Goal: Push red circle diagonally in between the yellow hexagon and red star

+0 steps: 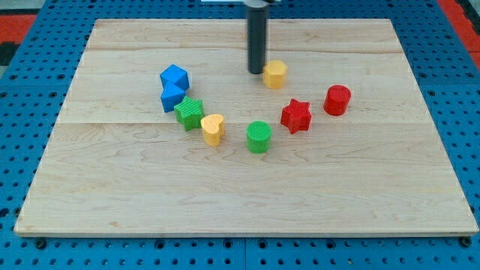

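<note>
The red circle point(337, 100) stands at the view's right on the wooden board point(240, 187). The red star point(296, 115) lies just left of it and slightly lower. The yellow hexagon point(275, 73) sits above and left of the star. My tip point(256, 72) rests on the board right beside the yellow hexagon's left side, far from the red circle.
A green circle point(259, 136) lies below the star's left. A yellow heart point(213, 128), a green block point(190, 112) and two blue blocks point(174, 77) point(172, 96) form an arc at the view's left. A blue pegboard point(22, 90) surrounds the board.
</note>
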Robot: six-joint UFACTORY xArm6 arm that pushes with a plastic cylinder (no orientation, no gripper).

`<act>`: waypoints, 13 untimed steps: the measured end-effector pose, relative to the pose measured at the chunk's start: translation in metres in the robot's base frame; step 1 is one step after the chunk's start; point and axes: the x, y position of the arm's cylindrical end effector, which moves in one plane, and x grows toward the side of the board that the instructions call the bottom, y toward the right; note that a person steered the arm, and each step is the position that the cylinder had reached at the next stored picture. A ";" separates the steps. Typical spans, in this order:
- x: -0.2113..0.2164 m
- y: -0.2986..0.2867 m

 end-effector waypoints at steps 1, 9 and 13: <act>0.007 0.059; 0.069 0.162; 0.086 0.115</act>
